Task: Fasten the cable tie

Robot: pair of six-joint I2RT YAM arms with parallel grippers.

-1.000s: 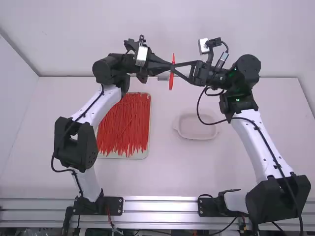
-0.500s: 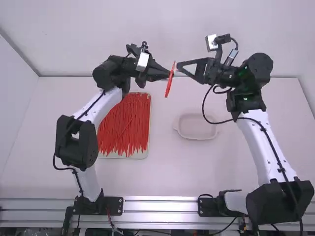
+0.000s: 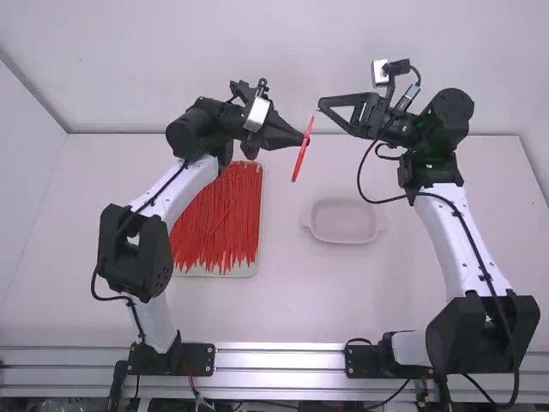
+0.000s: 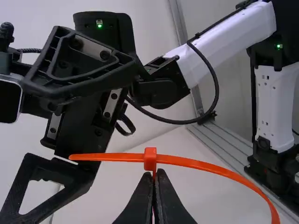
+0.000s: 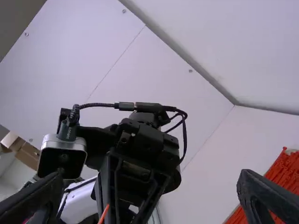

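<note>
Pinching a red cable tie (image 4: 196, 164) right under its little square head, the left gripper (image 3: 305, 136) is sitting fully closed, both fingers pressed together on it. It's holding the tie up in the air over the far middle of the table (image 3: 77, 223). From the high view the strap is showing as a short slanted red line at the fingertips. In the left wrist view the strap is running out sideways both ways from the head, with the long end curving downward.

The right gripper (image 3: 330, 109) is hovering just right of the tie, facing the left one. Its fingers are spread wide open with nothing in them, and the right wrist view is showing one finger (image 5: 35, 198) off at each side with a big gap between. From above, a small gap is showing between it and the tie.

Both arms are reaching up and inward from their bases, so the two grippers are nearly meeting tip to tip.

Down on the table, a pile of spare red ties (image 3: 214, 215) is lying on a flat tray (image 3: 260, 225) on the left, under the left arm. A shallow white dish (image 3: 343, 221) is sitting to its right, near the middle.
</note>
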